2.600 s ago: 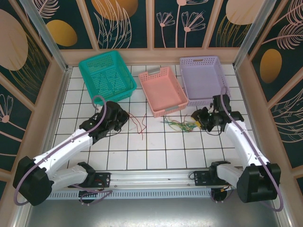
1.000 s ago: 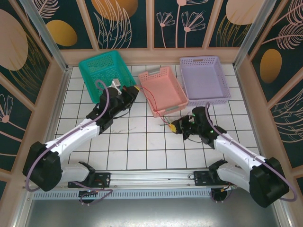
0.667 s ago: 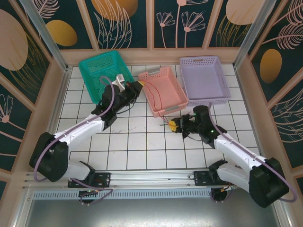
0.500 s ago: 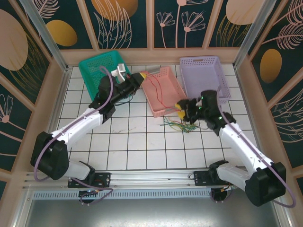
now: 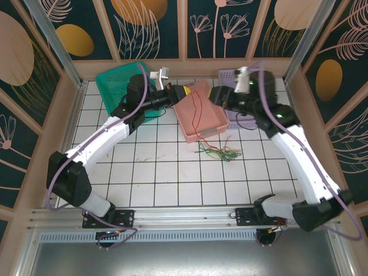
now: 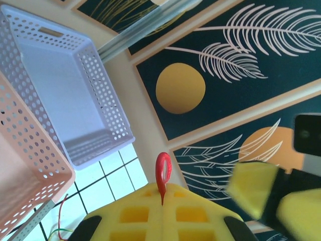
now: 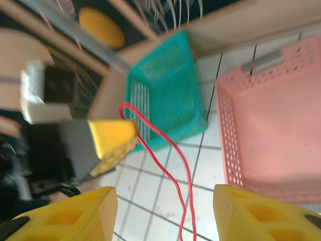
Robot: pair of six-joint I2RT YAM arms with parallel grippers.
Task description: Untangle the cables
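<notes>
one limp red cable (image 5: 197,115) is being dangled, from above, by the clamped left hand (image 5: 185,91), the other cables (image 5: 218,153) lying bunched on the worktop (image 5: 172,178). left wrist: its loop (image 6: 163,170) is being pinched. right wrist: the right hand (image 7: 163,197) is being held open astride it; a light pinch should suffice.

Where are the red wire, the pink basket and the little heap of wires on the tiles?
red wire (image 6: 161,191), left wrist view, straight stem below the loop.
pink basket (image 5: 211,112), top view, its bare floor.
heap of wires (image 5: 218,152), top view, middle of the tangle.
</notes>
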